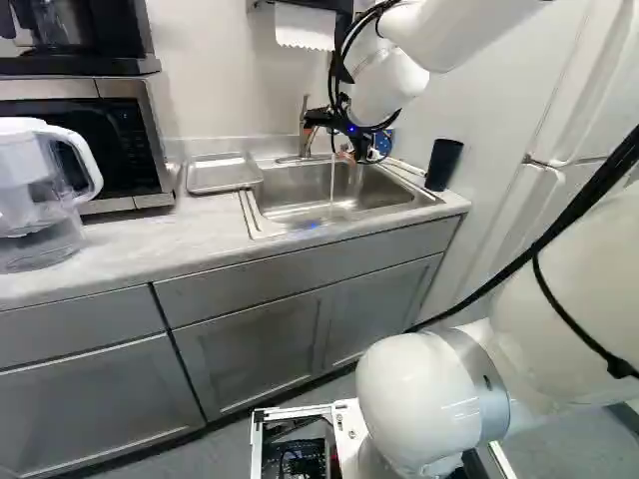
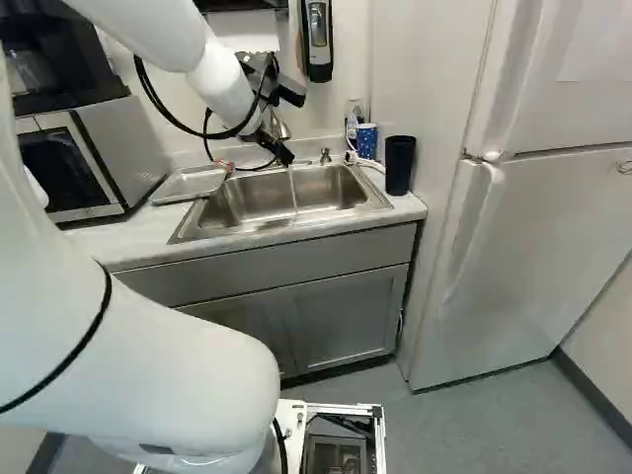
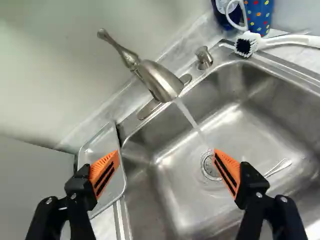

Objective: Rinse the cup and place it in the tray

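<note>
In the wrist view, the edge cuts off part of the spotted blue cup (image 3: 259, 15) and the brush (image 3: 274, 42), while the claw (image 2: 255, 160) covers part of the tray (image 3: 93, 150) and of a thin utensil (image 3: 278, 168). The left base view's edge crops the jug (image 1: 35, 190), which partly hides the microwave (image 1: 118, 140).

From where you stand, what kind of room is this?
Probably a kitchen: I see a sink with water running, a microwave and what looks like a fridge.
</note>
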Controlling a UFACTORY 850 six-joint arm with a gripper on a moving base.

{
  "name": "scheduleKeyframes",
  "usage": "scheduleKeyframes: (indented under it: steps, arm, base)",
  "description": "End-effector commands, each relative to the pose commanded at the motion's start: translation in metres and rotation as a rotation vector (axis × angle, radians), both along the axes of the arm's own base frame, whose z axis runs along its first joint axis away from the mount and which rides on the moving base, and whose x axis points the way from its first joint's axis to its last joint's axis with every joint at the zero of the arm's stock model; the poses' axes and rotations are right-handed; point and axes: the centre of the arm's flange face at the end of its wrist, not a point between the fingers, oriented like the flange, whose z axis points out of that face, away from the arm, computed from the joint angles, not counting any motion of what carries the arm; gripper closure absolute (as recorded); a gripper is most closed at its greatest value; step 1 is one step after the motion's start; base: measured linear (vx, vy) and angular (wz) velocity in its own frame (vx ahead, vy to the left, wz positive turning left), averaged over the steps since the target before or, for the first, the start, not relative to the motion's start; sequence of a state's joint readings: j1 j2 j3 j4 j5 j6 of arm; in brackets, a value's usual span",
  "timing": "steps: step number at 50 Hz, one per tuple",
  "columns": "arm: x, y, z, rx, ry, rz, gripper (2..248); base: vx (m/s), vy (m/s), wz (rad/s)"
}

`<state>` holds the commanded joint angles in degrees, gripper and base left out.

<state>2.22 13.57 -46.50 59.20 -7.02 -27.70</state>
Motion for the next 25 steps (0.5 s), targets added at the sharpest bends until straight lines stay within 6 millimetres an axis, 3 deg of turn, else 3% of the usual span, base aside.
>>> scheduleKeyframes:
  steps: [14, 25]
  arm:
    - [0.008, -0.017, 0.001, 0.034, 0.001, -0.064, 3]
    - [0.018, -0.019, 0.002, 0.074, 0.001, -0.098, 3]
  base:
    - [0.000, 0.000, 0.000]
    - [0.000, 0.000, 0.000]
